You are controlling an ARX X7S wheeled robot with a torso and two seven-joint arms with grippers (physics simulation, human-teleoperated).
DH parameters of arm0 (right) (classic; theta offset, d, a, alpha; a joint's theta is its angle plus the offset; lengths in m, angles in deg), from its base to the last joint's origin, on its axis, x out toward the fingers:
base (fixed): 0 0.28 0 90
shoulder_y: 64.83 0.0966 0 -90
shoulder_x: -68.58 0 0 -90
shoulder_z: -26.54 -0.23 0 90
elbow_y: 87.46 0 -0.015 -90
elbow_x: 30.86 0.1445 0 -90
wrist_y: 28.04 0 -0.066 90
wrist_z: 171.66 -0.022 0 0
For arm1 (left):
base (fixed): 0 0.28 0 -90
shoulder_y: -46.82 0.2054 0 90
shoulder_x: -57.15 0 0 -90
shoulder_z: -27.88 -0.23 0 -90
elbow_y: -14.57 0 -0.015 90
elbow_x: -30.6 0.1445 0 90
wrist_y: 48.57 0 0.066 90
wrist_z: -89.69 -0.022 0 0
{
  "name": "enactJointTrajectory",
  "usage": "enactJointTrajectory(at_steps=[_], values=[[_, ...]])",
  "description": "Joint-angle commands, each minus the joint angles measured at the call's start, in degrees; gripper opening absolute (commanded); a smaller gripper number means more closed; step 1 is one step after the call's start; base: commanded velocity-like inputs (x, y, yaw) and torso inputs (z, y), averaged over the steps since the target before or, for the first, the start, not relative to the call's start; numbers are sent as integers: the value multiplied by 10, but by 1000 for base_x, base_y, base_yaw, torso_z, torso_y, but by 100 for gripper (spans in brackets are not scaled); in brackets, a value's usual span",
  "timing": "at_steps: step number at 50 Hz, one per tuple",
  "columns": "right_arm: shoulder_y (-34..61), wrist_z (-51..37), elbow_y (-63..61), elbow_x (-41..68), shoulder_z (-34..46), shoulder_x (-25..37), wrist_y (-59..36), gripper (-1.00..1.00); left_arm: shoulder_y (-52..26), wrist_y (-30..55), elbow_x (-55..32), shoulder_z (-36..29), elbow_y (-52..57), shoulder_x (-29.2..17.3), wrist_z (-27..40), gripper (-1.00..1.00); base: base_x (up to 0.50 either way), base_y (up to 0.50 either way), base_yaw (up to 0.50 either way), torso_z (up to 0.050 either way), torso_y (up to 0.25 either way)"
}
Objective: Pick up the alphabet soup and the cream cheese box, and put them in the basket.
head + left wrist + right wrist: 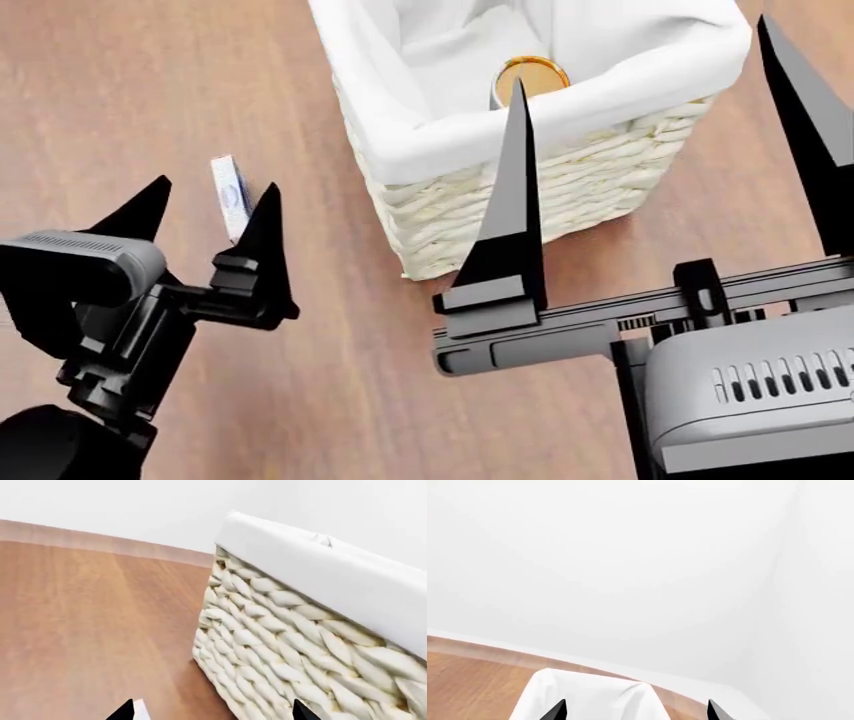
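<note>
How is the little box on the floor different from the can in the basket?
The cream cheese box is thin and flat; the alphabet soup is round, showing its gold end. The box stands on edge on the wooden floor, outside the basket; the can sits inside it. The box lies just beyond the left claw fingertips; no claw holds either one.

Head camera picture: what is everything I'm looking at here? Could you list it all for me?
Basket: one, cream wicker with white cloth liner, on the floor ahead, between the two arms.
Can: one, only its gold end shows, inside the basket.
Box: one, white with a blue side, on the floor left of the basket, just beyond the left gripper's tips.
Floor: brown wood, under everything.
Wall: white, behind the floor in the wrist views.
Left gripper: black, jaws open, empty, near the box.
Right gripper: black, jaws open wide, empty, by the basket.
</note>
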Motion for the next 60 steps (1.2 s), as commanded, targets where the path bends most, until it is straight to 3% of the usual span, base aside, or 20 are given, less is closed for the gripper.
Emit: enactJointTrajectory(at_steps=[1, 31, 60], values=[[0, 0, -2, 5, -2, 2, 0, 100, -5, -20, 14, -7, -53, 9, -8, 100, 0, 0, 0, 0, 0], [-30, -3, 1, -12, 3, 13, 24, 100, -98, -120, 65, -11, -321, 54, -39, 100, 0, 0, 0, 0, 0], [-21, -6, -8, 5, -1, 16, 7, 100, -135, -174, 69, -12, -448, 77, -48, 100, 0, 0, 0, 0, 0]])
